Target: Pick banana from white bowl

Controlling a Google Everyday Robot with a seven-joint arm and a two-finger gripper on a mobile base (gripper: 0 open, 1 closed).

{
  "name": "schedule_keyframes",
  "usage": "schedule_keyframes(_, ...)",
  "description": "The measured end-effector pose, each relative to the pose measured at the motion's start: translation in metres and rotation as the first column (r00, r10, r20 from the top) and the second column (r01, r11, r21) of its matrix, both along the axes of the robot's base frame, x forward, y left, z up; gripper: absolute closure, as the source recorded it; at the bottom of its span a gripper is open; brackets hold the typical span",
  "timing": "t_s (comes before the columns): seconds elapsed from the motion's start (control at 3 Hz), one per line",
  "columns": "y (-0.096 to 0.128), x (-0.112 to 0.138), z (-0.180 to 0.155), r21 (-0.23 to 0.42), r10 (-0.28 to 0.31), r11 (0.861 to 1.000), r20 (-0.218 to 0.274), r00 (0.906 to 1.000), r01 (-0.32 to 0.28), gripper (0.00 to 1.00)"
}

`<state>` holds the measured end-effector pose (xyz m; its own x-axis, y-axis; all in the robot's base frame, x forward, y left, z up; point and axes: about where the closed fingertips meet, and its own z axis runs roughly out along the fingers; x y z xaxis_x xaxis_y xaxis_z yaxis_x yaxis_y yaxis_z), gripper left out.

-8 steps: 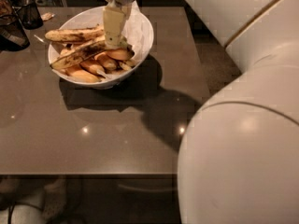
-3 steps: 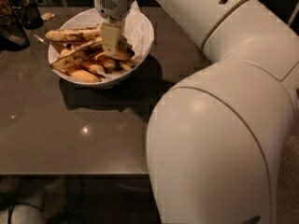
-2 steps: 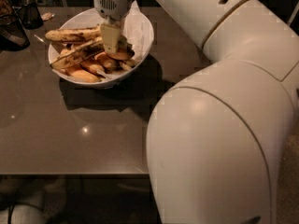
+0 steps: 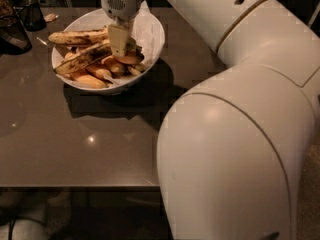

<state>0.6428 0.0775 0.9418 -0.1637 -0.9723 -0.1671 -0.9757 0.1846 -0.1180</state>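
Your pincer point(image 4: 119, 50) is hanging tip-down inside the white bowl point(image 4: 85, 19), with its lower end right at the upper, right-hand end of the banana point(image 4: 82, 58). It is clenched, but I cannot tell whether it is actually touching the fruit.

Against a second ago it is barely moving. It is standing at almost the same spot over the pile, perhaps a shade lower. The bigger change is dating from nearly three seconds ago, when it was hanging higher and slightly further right and the arm point(image 4: 225, 134) was filling a little less of the view. Now the elbow is swelling across the whole right half. I am reading that as the descent ending and a grasp being made, not as a lift.

The banana is lying just where it was, slanting across the middle of the bowl. It is sitting in front of the yellower banana point(image 4: 75, 36) and behind the short orange bananas point(image 4: 92, 79). Nothing in the pile is shifting, so I am judging the pick as not yet made.

The white paper point(image 4: 146, 19) is standing up just behind the pincer. The bowl is resting on the bench point(image 4: 75, 144), toward its far left.
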Motion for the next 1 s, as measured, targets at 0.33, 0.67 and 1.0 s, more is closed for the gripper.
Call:
schedule_keyframes(0.33, 0.004, -0.001, 0.008, 0.034, 0.005, 0.999, 0.052, 0.9986, -0.006, 1.00)
schedule_keyframes(0.67, -0.001, -0.020, 0.026, 0.087, 0.011, 0.996, 0.109, 0.9940, -0.021, 1.00)
schedule_keyframes(1.0, -0.006, -0.040, 0.039, 0.125, 0.041, 0.990, 0.132, 0.9903, -0.058, 1.00)
